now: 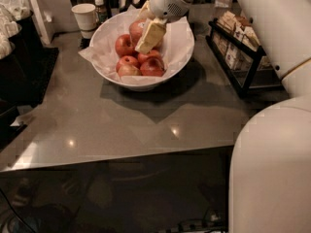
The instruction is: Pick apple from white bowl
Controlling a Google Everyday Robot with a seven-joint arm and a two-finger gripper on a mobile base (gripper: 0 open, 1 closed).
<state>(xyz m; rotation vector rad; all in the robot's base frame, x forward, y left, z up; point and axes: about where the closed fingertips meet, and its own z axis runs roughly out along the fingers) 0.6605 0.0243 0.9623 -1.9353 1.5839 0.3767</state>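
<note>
One claw over white bowl, glossy grey counter.

Dim room; two lamp glints on the near table, the white bowl shadowing nearward, gripper brightly lit over its far side.

Cream gripper sits over white bowl. Apples: red. Desk: glossy grey.
</note>
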